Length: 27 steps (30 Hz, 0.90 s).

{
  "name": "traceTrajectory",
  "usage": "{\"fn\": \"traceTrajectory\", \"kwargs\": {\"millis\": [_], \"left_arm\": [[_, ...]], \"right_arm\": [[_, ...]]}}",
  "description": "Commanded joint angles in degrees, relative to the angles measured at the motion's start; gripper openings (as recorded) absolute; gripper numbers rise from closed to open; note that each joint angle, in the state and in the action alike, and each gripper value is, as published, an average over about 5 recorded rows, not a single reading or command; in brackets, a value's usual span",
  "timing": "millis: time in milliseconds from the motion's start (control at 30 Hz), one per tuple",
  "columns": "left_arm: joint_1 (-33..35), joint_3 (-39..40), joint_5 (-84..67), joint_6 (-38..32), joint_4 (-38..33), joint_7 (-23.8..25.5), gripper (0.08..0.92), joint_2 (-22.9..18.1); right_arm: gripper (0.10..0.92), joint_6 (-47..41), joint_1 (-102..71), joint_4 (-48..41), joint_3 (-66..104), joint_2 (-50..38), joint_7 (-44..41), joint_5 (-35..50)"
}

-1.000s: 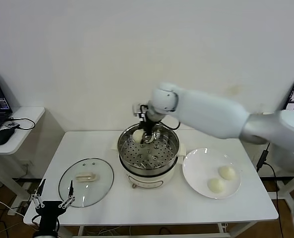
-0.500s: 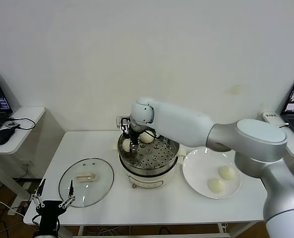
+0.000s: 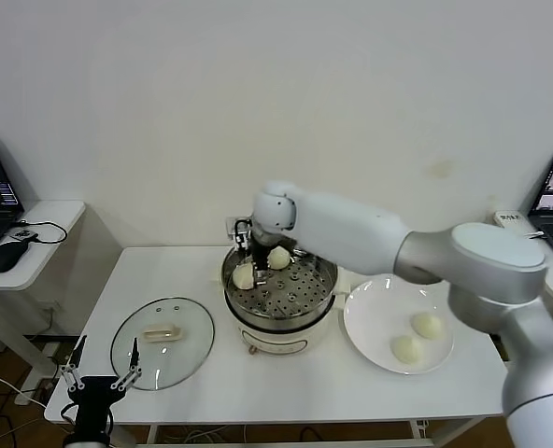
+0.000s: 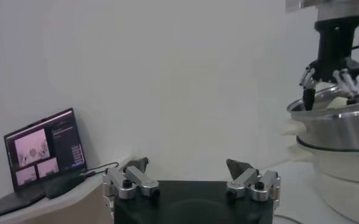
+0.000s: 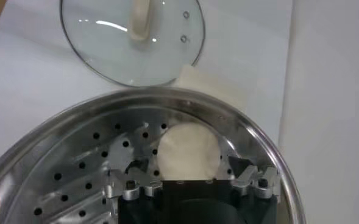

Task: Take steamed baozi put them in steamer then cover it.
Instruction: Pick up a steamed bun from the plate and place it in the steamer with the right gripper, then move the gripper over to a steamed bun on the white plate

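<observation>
The white table (image 3: 286, 392) is lying flat and smooth, with bare room along its front edge. The steamer (image 3: 278, 297), a shiny round steel pot with a perforated tray on a cream base, is sitting at its middle. The round white plate (image 3: 375, 322) is carrying two smooth baozi (image 3: 427, 325) on the right. The cover (image 3: 162, 341), clear glass with a metal rim, is lying flat on the left. The right gripper (image 3: 250, 254) is hanging over the pot's far-left rim, jaws spread wide, holding nothing; two buns (image 3: 245, 275) are resting on the tray. The left gripper (image 3: 97, 370) is waiting open at the near-left corner.
</observation>
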Motion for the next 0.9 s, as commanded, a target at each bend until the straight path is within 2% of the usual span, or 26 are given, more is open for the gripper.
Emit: {"fn": "traceTrajectory", "kwargs": {"millis": [33, 267, 467, 667, 900], "left_arm": [[0.0, 0.1, 0.0, 0.1, 0.0, 0.1, 0.823, 0.1], [0.2, 1.2, 0.4, 0.3, -0.2, 0.1, 0.823, 0.3], [0.9, 1.9, 0.8, 0.1, -0.4, 0.0, 0.823, 0.6], [0.9, 2.3, 1.2, 0.2, -0.6, 0.0, 0.823, 0.3], [1.0, 2.7, 1.7, 0.3, -0.4, 0.0, 0.823, -0.3]], "right_arm": [[0.823, 0.6, 9.5, 12.5, -2.9, -13.1, -3.5, 0.7], [0.823, 5.2, 14.0, 26.2, -4.3, -32.4, -8.4, -1.0], [0.823, 11.5, 8.9, 31.2, -4.2, -46.8, -11.2, -8.5], [0.823, 13.3, -2.2, 33.1, -1.4, -52.5, -10.1, -14.0], [0.823, 14.7, -16.9, 31.3, 7.4, -53.1, -8.1, -19.7]]}}
